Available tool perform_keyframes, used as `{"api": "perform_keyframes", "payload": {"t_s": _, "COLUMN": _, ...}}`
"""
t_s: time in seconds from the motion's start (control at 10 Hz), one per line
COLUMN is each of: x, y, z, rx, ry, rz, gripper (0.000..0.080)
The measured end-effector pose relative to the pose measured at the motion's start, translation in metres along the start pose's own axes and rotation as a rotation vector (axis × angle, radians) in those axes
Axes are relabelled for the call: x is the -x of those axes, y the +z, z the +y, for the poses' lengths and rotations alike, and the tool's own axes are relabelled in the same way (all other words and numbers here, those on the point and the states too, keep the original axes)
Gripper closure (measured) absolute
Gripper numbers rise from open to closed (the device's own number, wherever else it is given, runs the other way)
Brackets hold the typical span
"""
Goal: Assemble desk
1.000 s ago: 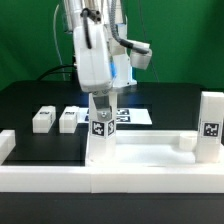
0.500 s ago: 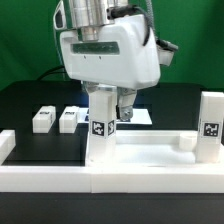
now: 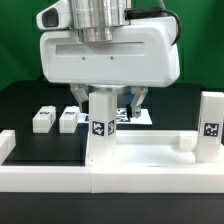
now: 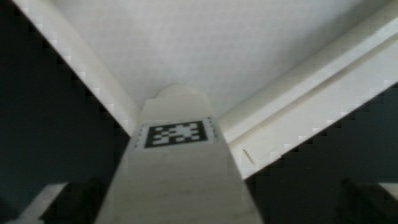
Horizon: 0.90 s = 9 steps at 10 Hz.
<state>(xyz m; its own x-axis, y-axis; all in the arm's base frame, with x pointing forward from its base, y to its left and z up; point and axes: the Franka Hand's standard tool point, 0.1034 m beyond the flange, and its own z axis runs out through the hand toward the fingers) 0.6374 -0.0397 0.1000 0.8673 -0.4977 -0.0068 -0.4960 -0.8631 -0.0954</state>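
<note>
Desk tabletop panel [image 3: 150, 150] lies flat on the black table [image 3: 30, 95] in the exterior view, close behind the long white border rail [image 3: 45, 176] that runs across the front. At the panel's end toward the exterior view's left, an upright leg [image 3: 100, 128] stands on it, its square tag facing the camera. The gripper [image 3: 108, 102] hangs directly above this leg. Its dark fingers [image 3: 80, 97] sit on either side of the leg's top and seem spread apart from it rather than pressed on, and they show plainly below the big white hand. To the exterior view's left, a lying leg [image 3: 43, 119] and just beside it a second lying leg [image 3: 69, 118] rest on the table, apart from the panel. A standing leg [image 3: 210, 122] is at the exterior view's far right. The marker board [image 3: 143, 117] shows partly behind the gripper.

In the wrist view, the upright leg [image 4: 176, 150] rises toward the camera with its tag on the near face. The pale tabletop panel [image 4: 231, 50] and its raised rim lie behind it, with dark table at both sides. Two blurred fingers show clear of the leg.
</note>
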Motion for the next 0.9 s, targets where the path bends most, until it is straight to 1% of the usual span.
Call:
{"api": "perform_keyframes", "payload": {"t_s": 0.2, "x": -0.0017, "y": 0.0006, "z": 0.0048, "rx": -0.002, "ry": -0.111, "rz": 0.001, "gripper": 0.0163}}
{"api": "perform_keyframes", "payload": {"t_s": 0.3, "x": -0.0034, "y": 0.0009, "z": 0.0090, "rx": 0.000, "ry": -0.108, "rz": 0.000, "gripper": 0.0163}}
{"api": "perform_keyframes", "payload": {"t_s": 0.4, "x": -0.0029, "y": 0.0010, "z": 0.0080, "rx": 0.000, "ry": -0.107, "rz": 0.000, "gripper": 0.0331}}
{"api": "perform_keyframes", "payload": {"t_s": 0.5, "x": -0.0039, "y": 0.0006, "z": 0.0100, "rx": 0.003, "ry": -0.107, "rz": 0.002, "gripper": 0.0507}}
{"api": "perform_keyframes", "payload": {"t_s": 0.7, "x": -0.0044, "y": 0.0007, "z": 0.0114, "rx": 0.003, "ry": -0.101, "rz": 0.001, "gripper": 0.0507}}
{"api": "perform_keyframes", "payload": {"t_s": 0.8, "x": -0.0041, "y": 0.0008, "z": 0.0107, "rx": 0.003, "ry": -0.052, "rz": 0.002, "gripper": 0.0507}}
{"api": "perform_keyframes", "payload": {"t_s": 0.9, "x": -0.0034, "y": 0.0007, "z": 0.0097, "rx": 0.011, "ry": 0.043, "rz": 0.004, "gripper": 0.0507}}
